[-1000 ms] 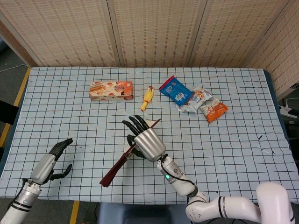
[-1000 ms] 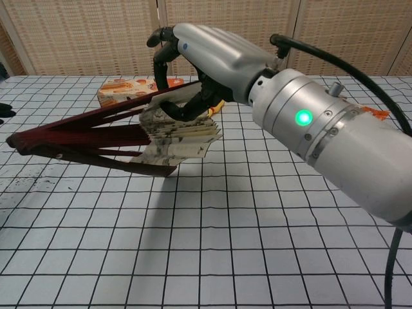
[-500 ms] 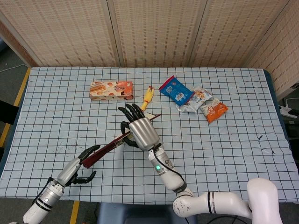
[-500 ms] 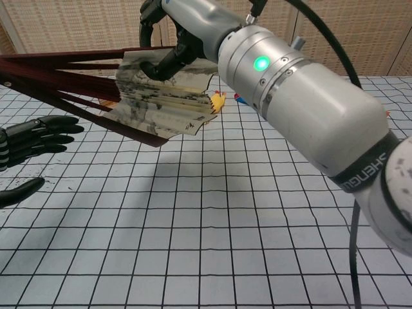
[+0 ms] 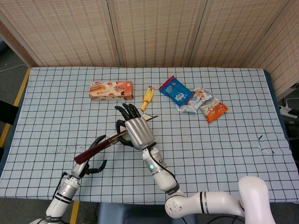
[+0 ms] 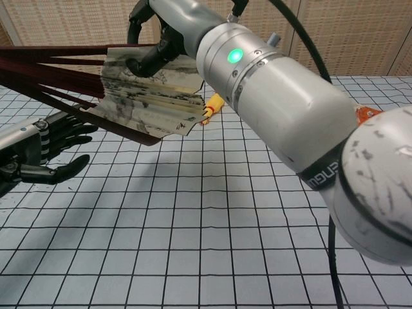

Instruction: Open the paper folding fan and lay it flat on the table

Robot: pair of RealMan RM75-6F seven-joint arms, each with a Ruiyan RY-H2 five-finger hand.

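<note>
The paper folding fan [image 5: 100, 148] is partly open and held in the air above the checked table [image 5: 233, 144]. Its dark red ribs run down-left and its printed paper leaf [image 6: 145, 93] is spread a little. My right hand [image 5: 136, 130] grips the fan at the paper end, with dark fingers curled around the leaf [image 6: 154, 55]. My left hand [image 5: 89, 161] sits just under the rib end with its fingers apart. In the chest view this left hand [image 6: 45, 151] lies below the ribs with nothing in it.
At the back of the table lie an orange snack box [image 5: 111, 89], a yellow rubber chicken [image 5: 147, 98], a blue packet [image 5: 175, 91], a white packet [image 5: 196, 100] and an orange packet [image 5: 215, 111]. A woven screen stands behind the table.
My right hand has raised the fan a little higher and carried it left. My left hand has come in from the table's left edge to just under the ribs.
</note>
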